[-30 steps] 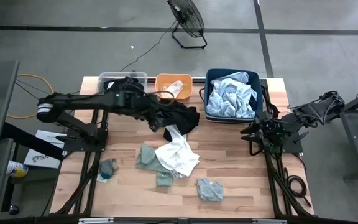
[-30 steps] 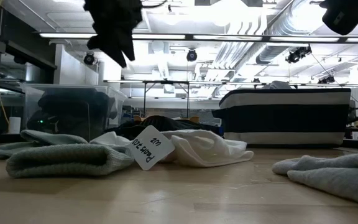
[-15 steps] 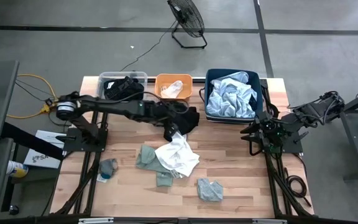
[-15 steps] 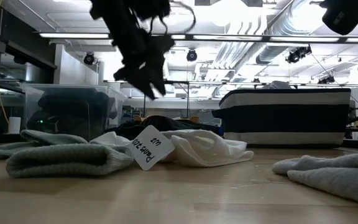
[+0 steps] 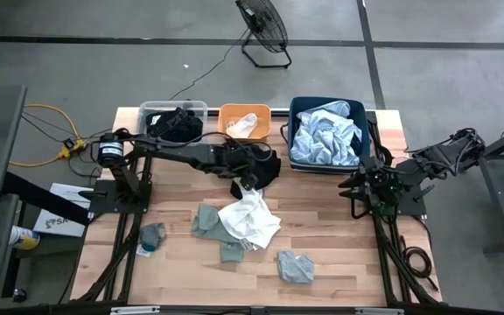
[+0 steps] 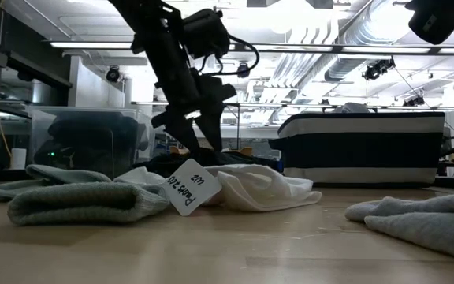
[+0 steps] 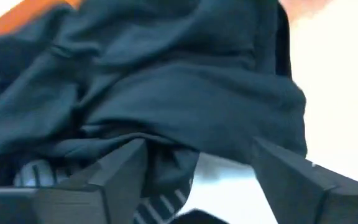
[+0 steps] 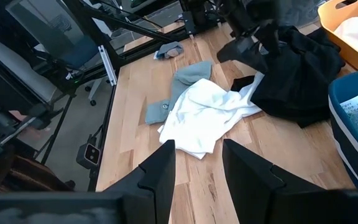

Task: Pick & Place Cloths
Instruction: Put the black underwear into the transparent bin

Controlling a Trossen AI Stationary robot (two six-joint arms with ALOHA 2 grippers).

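Cloths lie all over the wooden table (image 5: 322, 245), and the left gripper (image 5: 245, 178) hangs with fingers spread right over the crumpled black garment (image 5: 261, 165), which overlaps the white cloth (image 5: 250, 219). Close too deep and it may snag both; the right gripper (image 5: 357, 189), jaws part-open on nothing, waits at the table's right edge

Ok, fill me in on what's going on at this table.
The left hand is down over the crumpled black cloth near the orange plastic bin, fingers spread, nothing held. A white cloth and small grey-green pieces lie loose on the wooden table. The navy bin holds a pale blue garment. The right hand waits at the table's right edge.
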